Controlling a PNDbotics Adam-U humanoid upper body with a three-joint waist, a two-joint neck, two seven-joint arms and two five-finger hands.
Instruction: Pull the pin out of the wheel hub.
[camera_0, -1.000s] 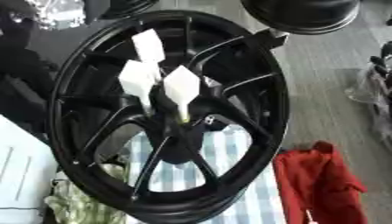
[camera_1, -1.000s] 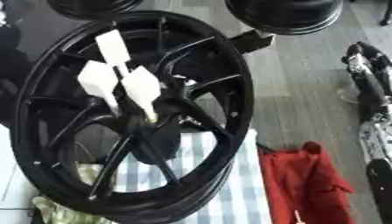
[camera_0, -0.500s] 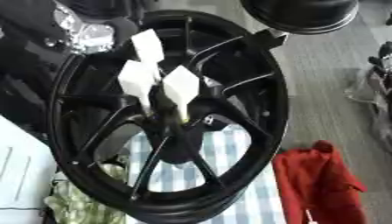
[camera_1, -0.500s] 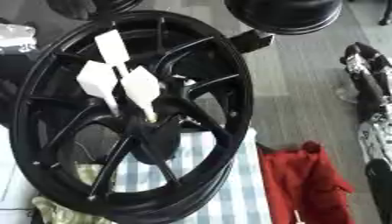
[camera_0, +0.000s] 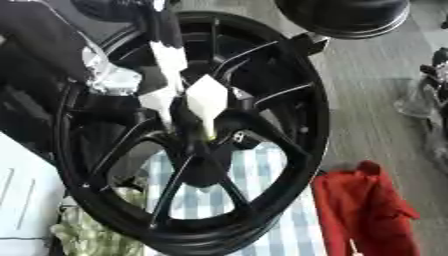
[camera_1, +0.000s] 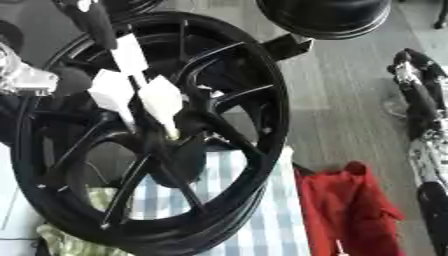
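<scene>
Left robot hand enters from the upper left over the wheel hub's rim; finger state cannot be told. Hub stands tilted on a checked cloth. White pins project from its centre. Red cloth lies right.

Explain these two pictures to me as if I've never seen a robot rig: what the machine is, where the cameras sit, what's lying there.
Both pictures come from the two eyes of one camera in a humanoid robot's head, looking down, so they nearly match. The big black spoked wheel stands tilted over a blue-and-white checked cloth. White pointed pieces stick up around its hub. The robot's black and silver left arm reaches in from the upper left; whether its hand holds anything cannot be told. A dark arm at the right edge hangs idle. A red cloth lies lower right.
</scene>
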